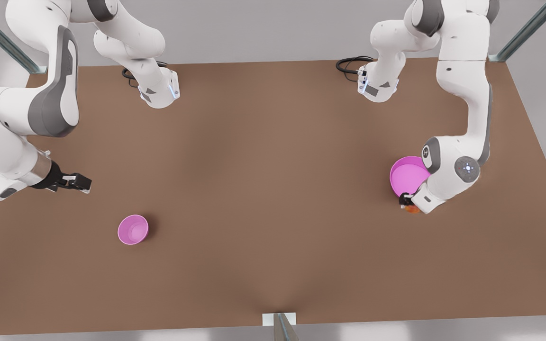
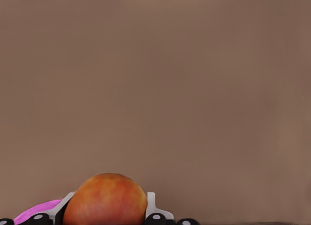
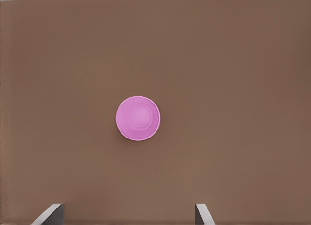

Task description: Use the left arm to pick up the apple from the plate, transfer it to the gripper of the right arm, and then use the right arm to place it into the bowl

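The red-orange apple (image 2: pixel 105 199) sits between the two fingers of my left gripper (image 2: pixel 108 208), which is shut on it. In the front view this gripper (image 1: pixel 407 202) hangs at the near edge of the wide pink plate (image 1: pixel 408 174) on the right, with the apple (image 1: pixel 413 209) just showing below the wrist. A sliver of the plate (image 2: pixel 36 210) lies beside the apple. The small deep pink bowl (image 1: pixel 132 229) stands on the front view's left. My right gripper (image 1: pixel 81 182) waits open behind and to the left of it, looking down on the bowl (image 3: pixel 138 117).
Everything rests on a brown table (image 1: pixel 273 189). The two arm bases (image 1: pixel 159 92) (image 1: pixel 377 85) stand at its back edge with cables beside them. A metal post (image 1: pixel 280 327) rises at the middle of the front edge.
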Robot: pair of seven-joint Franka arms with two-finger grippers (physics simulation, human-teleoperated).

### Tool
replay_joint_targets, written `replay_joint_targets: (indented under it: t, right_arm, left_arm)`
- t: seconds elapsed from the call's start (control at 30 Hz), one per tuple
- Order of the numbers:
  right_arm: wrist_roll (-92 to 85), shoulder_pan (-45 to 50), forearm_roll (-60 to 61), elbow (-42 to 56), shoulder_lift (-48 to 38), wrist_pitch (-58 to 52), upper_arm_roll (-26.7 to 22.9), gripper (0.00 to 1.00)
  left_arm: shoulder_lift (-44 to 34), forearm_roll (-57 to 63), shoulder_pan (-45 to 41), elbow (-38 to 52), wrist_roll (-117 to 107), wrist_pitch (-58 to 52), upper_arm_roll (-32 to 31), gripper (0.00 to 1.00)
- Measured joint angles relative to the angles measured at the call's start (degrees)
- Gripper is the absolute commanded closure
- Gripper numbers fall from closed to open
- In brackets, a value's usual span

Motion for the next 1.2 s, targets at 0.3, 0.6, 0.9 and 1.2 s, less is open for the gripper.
replay_joint_targets:
  t: [0.3, 0.6, 0.9, 1.2]
  right_arm:
    - [-0.43, 0.36, 29.06, 0.28, 7.03, 0.38, 0.38, 0.0]
    - [-7.53, 3.37, 65.29, 0.23, 22.67, 11.94, 8.26, 0.0]
    - [-19.96, 10.46, 85.39, -1.81, 29.43, 27.59, 11.57, 0.0]
    - [-39.64, 4.81, 96.01, -12.93, 30.36, 22.99, 13.26, 0.0]
  left_arm:
    - [5.78, -20.92, -9.35, 14.93, -1.1, -5.02, -11.01, 0.3]
    - [18.97, -58.09, -9.39, 27.88, 18.62, -6.07, -19.5, 0.3]
    - [32.36, -75.42, -11.33, 39.66, 49.46, -5.41, -23.62, 0.29]
    - [33.75, -79.07, -12.26, 40.87, 72.54, -3.47, -23.69, 0.29]
